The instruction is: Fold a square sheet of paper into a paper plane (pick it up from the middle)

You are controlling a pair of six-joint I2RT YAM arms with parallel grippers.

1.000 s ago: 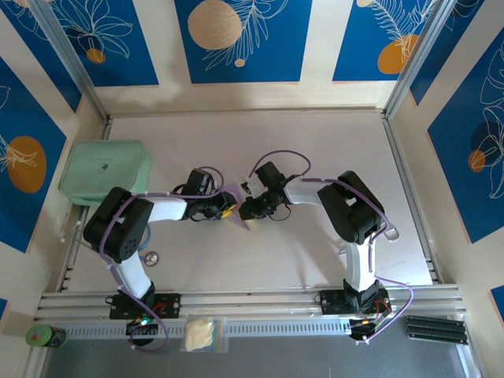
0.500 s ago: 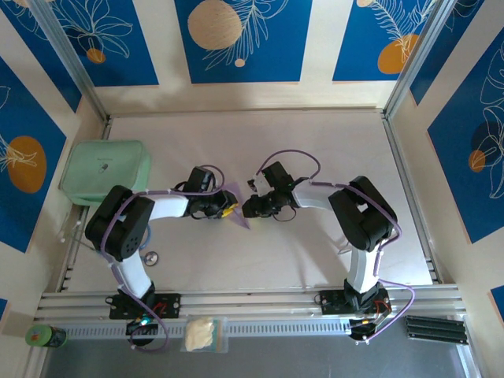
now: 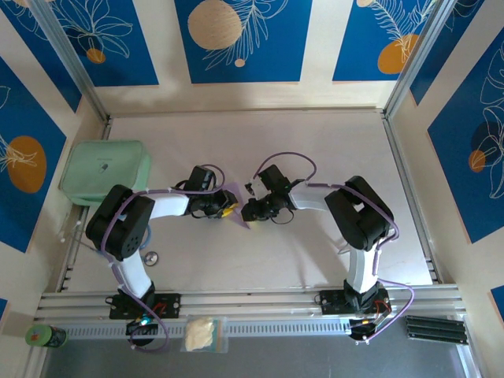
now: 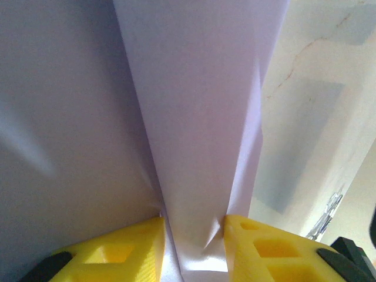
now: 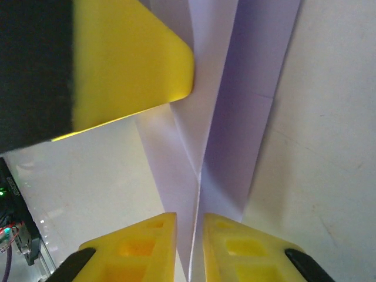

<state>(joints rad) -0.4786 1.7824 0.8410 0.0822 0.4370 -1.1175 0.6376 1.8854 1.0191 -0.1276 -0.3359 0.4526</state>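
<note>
Near the middle of the worktop [image 3: 315, 142], the paper plane [image 4: 194, 117] is between the parted fingers of the left hand [image 4: 194, 241] on its left and the right hand [image 5: 190, 241] on its right.

paper plane [image 4: 194, 117]: thin lilac paper, matt, sharp creases, slight wrinkle near fingers.
left end effector [image 4: 192, 229], right end effector [image 5: 190, 232]: yellow moulded plastic, smooth, faint sheen.
tabletop [image 5: 311, 176]: pale, smooth, satin finish, faint veining.
green box [image 3: 105, 172]: smooth plastic look.
front rail [image 3: 252, 301]: ribbed bare metal.
</note>
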